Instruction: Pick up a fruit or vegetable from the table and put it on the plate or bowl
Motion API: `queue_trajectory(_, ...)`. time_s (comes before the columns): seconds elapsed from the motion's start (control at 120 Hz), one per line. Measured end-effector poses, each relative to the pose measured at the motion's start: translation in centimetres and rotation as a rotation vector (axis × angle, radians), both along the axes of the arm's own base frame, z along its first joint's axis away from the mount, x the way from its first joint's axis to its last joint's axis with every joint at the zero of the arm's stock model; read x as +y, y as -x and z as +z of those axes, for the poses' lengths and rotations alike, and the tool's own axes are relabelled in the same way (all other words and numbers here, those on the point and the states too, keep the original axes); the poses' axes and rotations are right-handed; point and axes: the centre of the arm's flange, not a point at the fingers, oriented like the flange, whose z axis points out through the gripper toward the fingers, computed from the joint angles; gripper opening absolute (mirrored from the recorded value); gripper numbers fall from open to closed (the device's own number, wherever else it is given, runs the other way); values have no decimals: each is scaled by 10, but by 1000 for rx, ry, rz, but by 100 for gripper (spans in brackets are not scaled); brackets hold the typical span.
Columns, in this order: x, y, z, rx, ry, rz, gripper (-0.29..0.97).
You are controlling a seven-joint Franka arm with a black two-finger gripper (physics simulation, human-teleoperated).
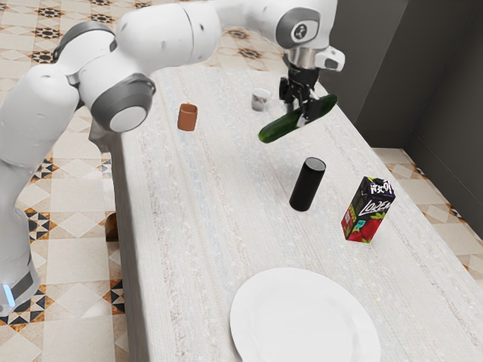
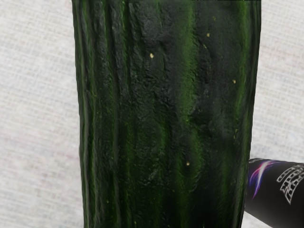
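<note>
The white arm (image 1: 113,68) rises at the frame's left edge, bends at a grey joint and stretches across the top. At upper right its wrist points down, black end effector (image 1: 303,113) clamped on a cucumber (image 1: 275,130).

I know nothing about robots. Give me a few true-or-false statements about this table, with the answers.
1. The hand holds a cucumber in the air above the table. True.
2. The plate already has food on it. False: it is bare.
3. The black cylinder lies on its side. False: it stands upright.
4. The carton stands to the exterior view's right of the cylinder. True.
5. The brown cup sits on the plate. False: it stands on the table, at the end far from the plate.
</note>
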Motion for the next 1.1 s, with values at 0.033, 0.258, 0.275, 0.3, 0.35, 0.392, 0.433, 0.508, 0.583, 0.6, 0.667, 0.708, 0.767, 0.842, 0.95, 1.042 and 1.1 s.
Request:
queue_trajectory(0.033,-8,-1,20,-37,-14,-17,19)
queue_trajectory(0.258,-123,-14,68,-160,3,-198,18)
queue_trajectory(0.275,-135,-14,69,-168,4,-213,18)
queue_trajectory(0.3,-153,-15,70,-178,5,-237,18)
queue_trajectory(0.35,-186,-14,73,-198,5,-283,18)
queue_trajectory(0.392,-216,-11,76,-215,5,-324,18)
queue_trajectory(0.433,-247,-7,77,-227,5,-367,18)
queue_trajectory(0.508,-305,8,79,-228,1,-454,18)
queue_trajectory(0.583,-344,25,77,-192,13,-523,18)
queue_trajectory(0.6,-348,28,76,-178,17,-535,18)
queue_trajectory(0.667,-362,38,64,-101,47,-576,19)
queue_trajectory(0.708,-368,42,55,-51,64,-597,19)
queue_trajectory(0.767,-372,44,37,18,85,-615,19)
queue_trajectory(0.842,-383,40,3,105,118,-642,19)
queue_trajectory(0.95,-403,33,-40,181,173,-686,18)
queue_trajectory(1.042,-423,34,-56,196,201,-728,18)
queue_trajectory(1.1,-430,35,-59,197,212,-748,18)
